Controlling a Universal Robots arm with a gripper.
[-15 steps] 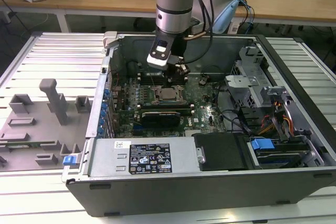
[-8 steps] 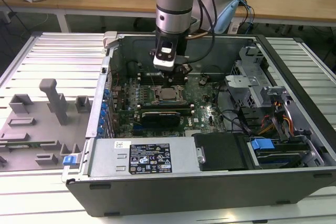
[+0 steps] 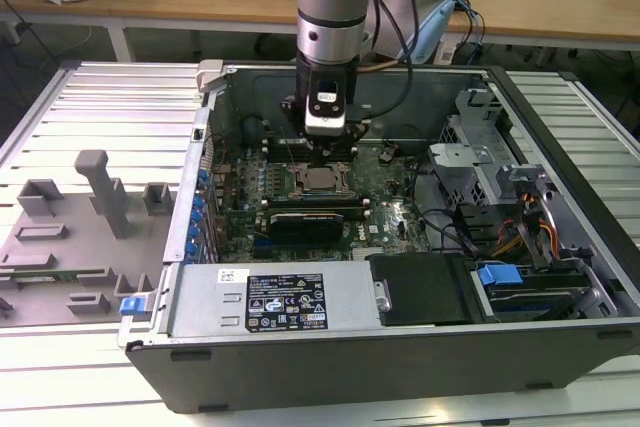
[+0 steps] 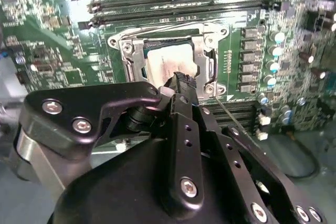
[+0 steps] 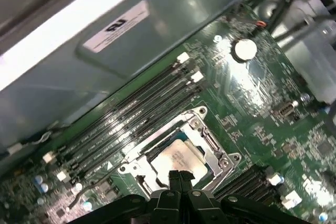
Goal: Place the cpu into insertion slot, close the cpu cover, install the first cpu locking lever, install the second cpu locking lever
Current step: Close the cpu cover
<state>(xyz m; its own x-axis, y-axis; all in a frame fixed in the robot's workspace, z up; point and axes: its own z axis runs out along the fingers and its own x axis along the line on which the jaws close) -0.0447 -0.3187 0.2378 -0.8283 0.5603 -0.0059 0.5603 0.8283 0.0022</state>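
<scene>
Inside the open computer case [image 3: 300, 367], in the exterior view, the arm [image 3: 330, 7] reaches straight down. Its gripper [image 3: 328, 152] hangs right over the insertion slot [image 3: 303, 175] on the green board [image 3: 390, 212]. The cpu [image 3: 322, 180] sits in that slot, a small grey square just under the tips. I think the arm comes from straight above so it does not bump the case walls.

In the second wrist view, the gripper [image 4: 181, 80] has its two tips pressed together with nothing between them. The tips sit at the edge of the cpu [image 4: 165, 62], touching it or nearly so. The cpu cover [image 4: 209, 61], a thin metal frame with a big hole, looks like it lies flat around the cpu. The hole lets the grey top show. A thin metal rod [image 4: 231, 116] sticks out beside the slot. It may be a locking lever that is not hooked down yet.

In the first wrist view, the gripper [image 5: 178, 177] looks closed too, and empty. The cpu [image 5: 181, 157] lies flat in the frame, next to the long black memory slots [image 5: 131, 108]. Closed tips make one small point, which I think is good for pushing on small parts.
</scene>
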